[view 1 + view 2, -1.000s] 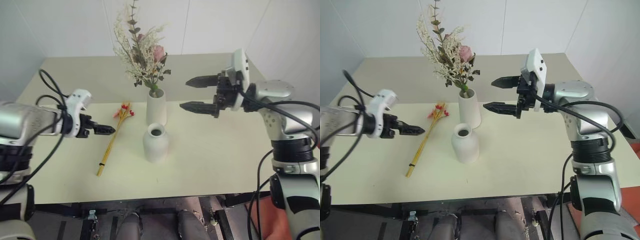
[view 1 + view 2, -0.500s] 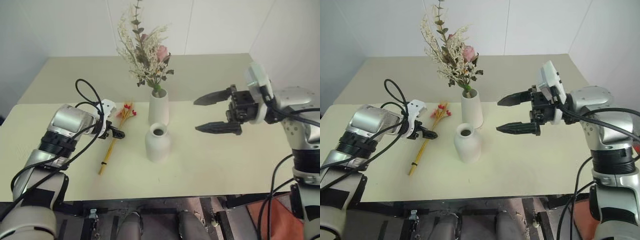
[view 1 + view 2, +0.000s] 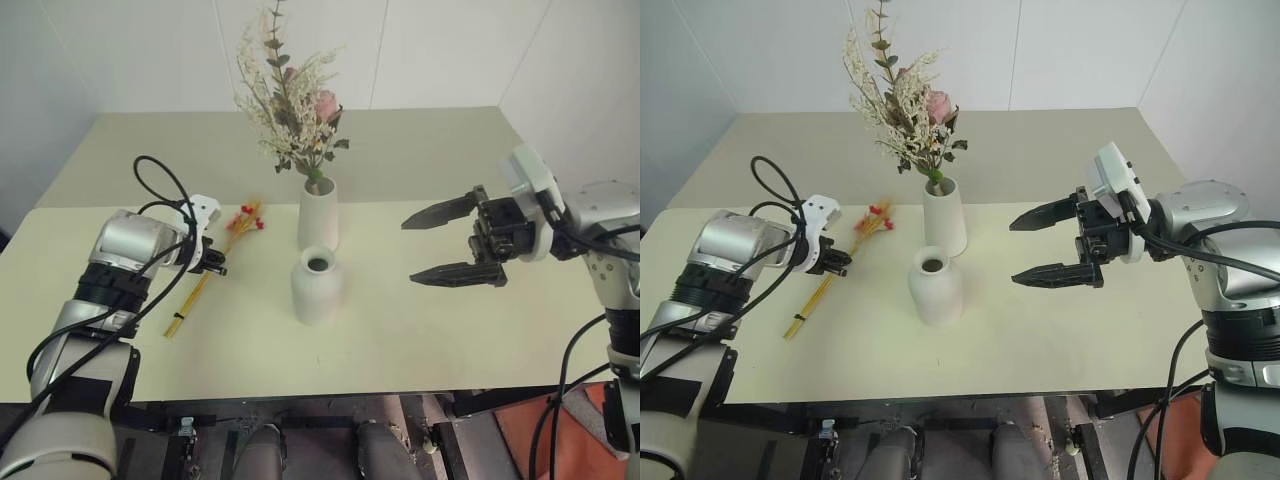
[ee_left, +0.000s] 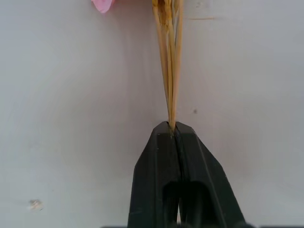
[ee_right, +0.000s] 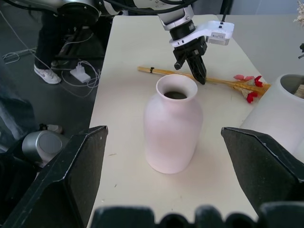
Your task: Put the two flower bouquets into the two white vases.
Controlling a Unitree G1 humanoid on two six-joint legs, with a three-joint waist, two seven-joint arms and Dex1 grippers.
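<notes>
the slim yellow-stalked bundle (image 3: 207, 277) lies flat on the table (image 3: 420, 330), just left of the shorter white vase (image 3: 317, 285), and looks light, thin and brittle, so mid-stalk, clear of the red-pink blooms, seems the safest hold. the left gripper (image 4: 174, 130) is clamped on those stalks there. the right gripper (image 3: 1045, 245) hangs spread wide and empty beyond the vases; the bushy bouquet (image 3: 291, 100) already stands in the taller vase (image 3: 317, 213).
</notes>
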